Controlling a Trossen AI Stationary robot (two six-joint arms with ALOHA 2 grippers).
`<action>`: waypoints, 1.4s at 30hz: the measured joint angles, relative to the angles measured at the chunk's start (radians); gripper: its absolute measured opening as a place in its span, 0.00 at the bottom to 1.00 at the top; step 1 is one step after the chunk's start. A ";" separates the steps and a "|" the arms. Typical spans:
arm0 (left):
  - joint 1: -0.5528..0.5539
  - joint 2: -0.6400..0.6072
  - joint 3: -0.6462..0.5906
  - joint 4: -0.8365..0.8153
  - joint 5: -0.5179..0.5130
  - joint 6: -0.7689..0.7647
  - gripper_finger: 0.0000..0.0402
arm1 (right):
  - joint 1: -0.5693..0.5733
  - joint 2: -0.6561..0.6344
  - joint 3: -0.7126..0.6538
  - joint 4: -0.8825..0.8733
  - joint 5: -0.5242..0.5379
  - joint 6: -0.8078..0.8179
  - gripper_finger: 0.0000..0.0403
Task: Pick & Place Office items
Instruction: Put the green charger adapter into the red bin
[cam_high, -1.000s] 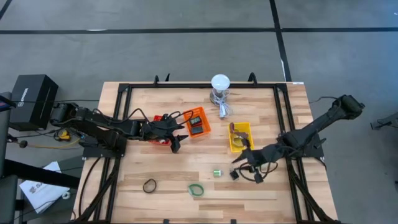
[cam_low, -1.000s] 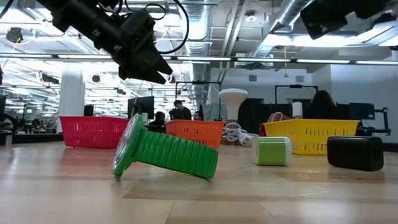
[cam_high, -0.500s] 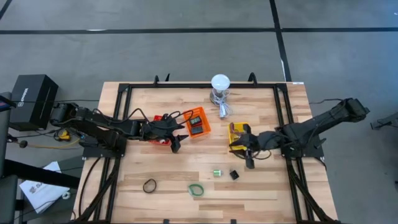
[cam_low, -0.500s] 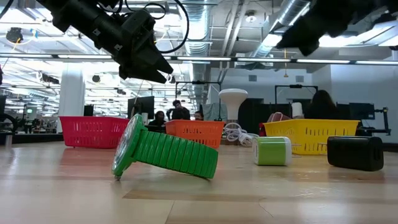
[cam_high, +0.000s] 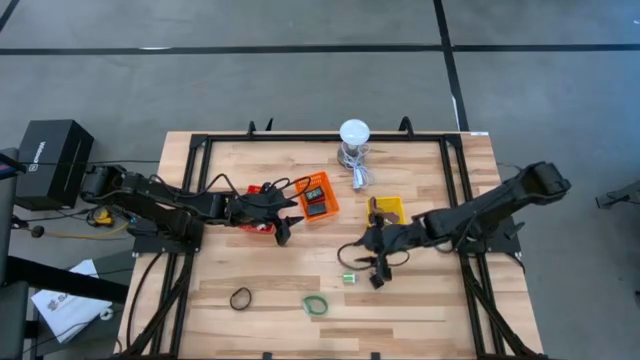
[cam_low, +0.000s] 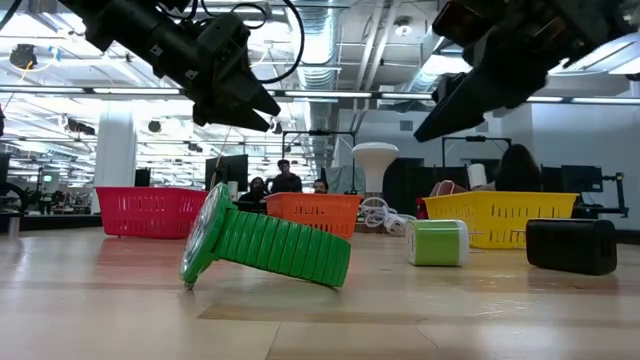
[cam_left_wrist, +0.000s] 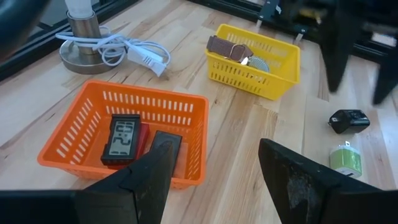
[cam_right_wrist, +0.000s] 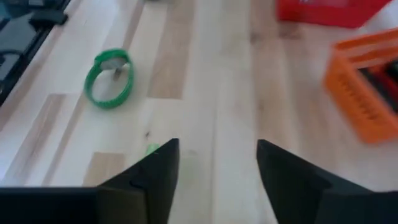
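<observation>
Right gripper (cam_high: 368, 262) low over the middle of the table, fingers spread apart and holding nothing, hanging above and just beside the small green block (cam_high: 349, 278) and the small black block (cam_high: 377, 281); both blocks lying on the wood toward the near edge. Right wrist view: two dark fingers parted, bare planks between them, green watch band (cam_right_wrist: 109, 77) lying beyond.

Left gripper (cam_high: 284, 229) raised off the table between the red basket (cam_high: 262, 190) and the orange basket (cam_high: 322, 197), fingers wide apart (nothing between them in the left wrist view).

Green watch band (cam_high: 316, 304) near the near edge, roughly at its middle; black band ring (cam_high: 240, 298) farther toward the near left corner, well apart from it. In the low view, green band (cam_low: 268, 247) tilted on its side, green block (cam_low: 437, 243) and black block (cam_low: 571, 246) standing off to one side.

Orange basket (cam_left_wrist: 122, 138) holding a small digital clock (cam_left_wrist: 122, 138) and a dark flat block (cam_left_wrist: 163, 147). Yellow basket (cam_high: 388, 219) right of centre, with a brown strap (cam_left_wrist: 228, 46) inside. White-domed lamp (cam_high: 353, 134) with coiled cable at the far edge.
</observation>
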 joint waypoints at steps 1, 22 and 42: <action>0.000 0.000 0.000 0.001 0.000 0.001 0.58 | 0.013 0.028 0.014 0.011 0.000 -0.001 0.55; 0.000 0.000 0.000 0.013 0.000 0.009 0.58 | 0.106 0.383 0.104 0.107 0.025 0.085 0.63; 0.000 0.000 0.000 0.028 0.000 0.008 0.58 | 0.083 0.422 0.105 0.112 0.022 0.085 0.36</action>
